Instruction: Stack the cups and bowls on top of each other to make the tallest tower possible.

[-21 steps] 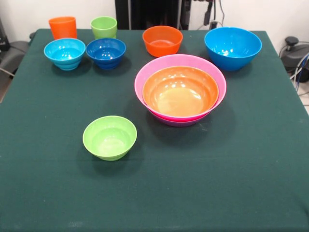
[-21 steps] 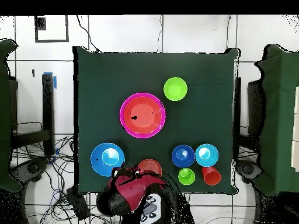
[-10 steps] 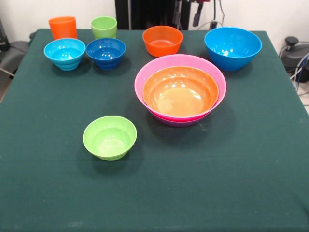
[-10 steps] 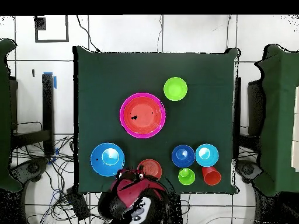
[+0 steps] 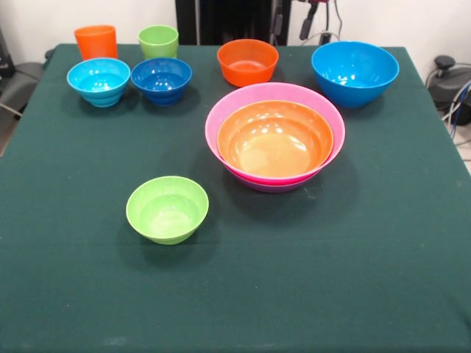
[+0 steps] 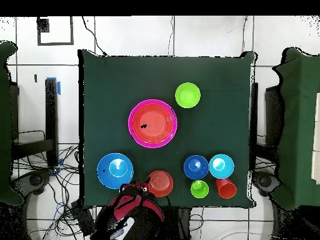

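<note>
dark green cloth covers the counter [image 5: 353, 279], with white wall behind and tiled floor around it in the overhead view. items, front view: orange cup [image 5: 96, 41] at the far left corner, upright; lime-green cup [image 5: 158, 41] just beside it, upright. light-blue small bowl [image 5: 98, 81] in front of the orange cup; dark-blue small bowl [image 5: 161, 79] just beside it, in front of the lime-green cup. small orange bowl [image 5: 248, 62] at the far edge near the middle, standing alone. big blue bowl [image 5: 355, 72] near the far right corner, standing alone. tower [image 5: 274, 137] right of centre: wide orange bowl [image 5: 274, 140] nested in the pink bowl [image 5: 221, 118], a sliver of purple bowl [image 5: 271, 187] showing beneath. lime-green small bowl [image 5: 167, 209] alone, nearer and left of the tower, well apart from it. all bowls open side up. arm [image 6: 128, 209]: red and black, at the counter's edge in the overhead view, beside the small orange bowl. end effector [image 5: 308, 12]: only a dark piece at the top edge in the front view, over no item; how far open, and whether it has hold of anything, cannot be told.
</note>
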